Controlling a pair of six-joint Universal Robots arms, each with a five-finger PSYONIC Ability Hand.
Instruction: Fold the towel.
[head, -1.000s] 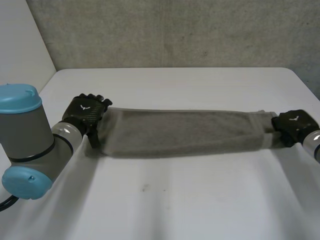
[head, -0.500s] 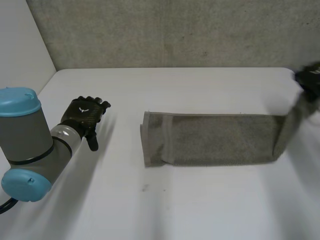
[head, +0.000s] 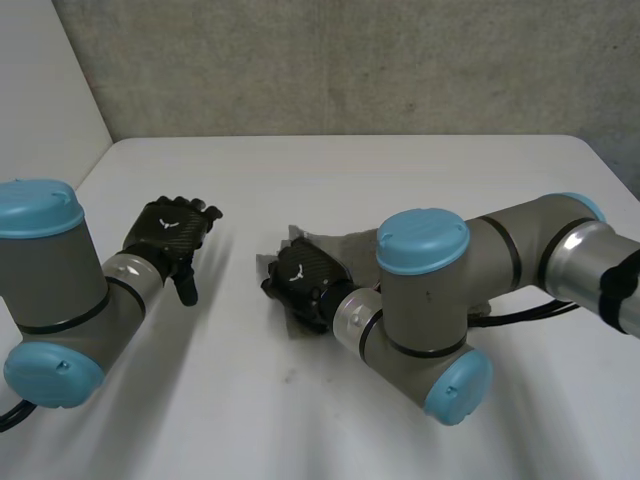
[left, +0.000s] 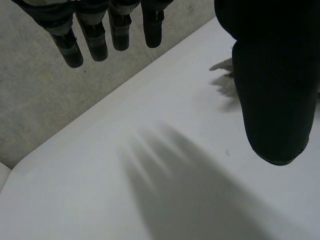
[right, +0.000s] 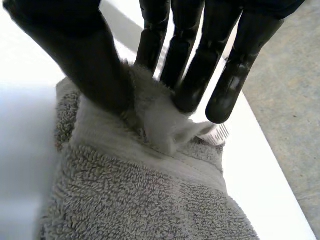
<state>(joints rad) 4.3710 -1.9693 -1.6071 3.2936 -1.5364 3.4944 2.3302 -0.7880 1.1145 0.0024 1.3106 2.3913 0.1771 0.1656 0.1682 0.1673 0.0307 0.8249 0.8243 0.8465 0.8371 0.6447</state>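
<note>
right wrist view: we are pinching one end of the towel on the table with the right hand, thumb against fingers; the left hand is hovering loose-fingered, well apart from that end

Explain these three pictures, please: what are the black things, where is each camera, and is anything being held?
This is a robot with two arms at a white table. Each arm ends in a black mechanical hand. The wide picture comes from a camera between and behind the arms, looking down. The other two come from cameras on the wrists, each looking along its own hand's palm. A grey towel lies on the table, partly hidden by the right arm in the head view. The right hand pinches a bunched bit of the towel's end between its thumb and fingers. The left hand holds nothing: its fingers are straight, over bare table, apart from the towel.
</note>
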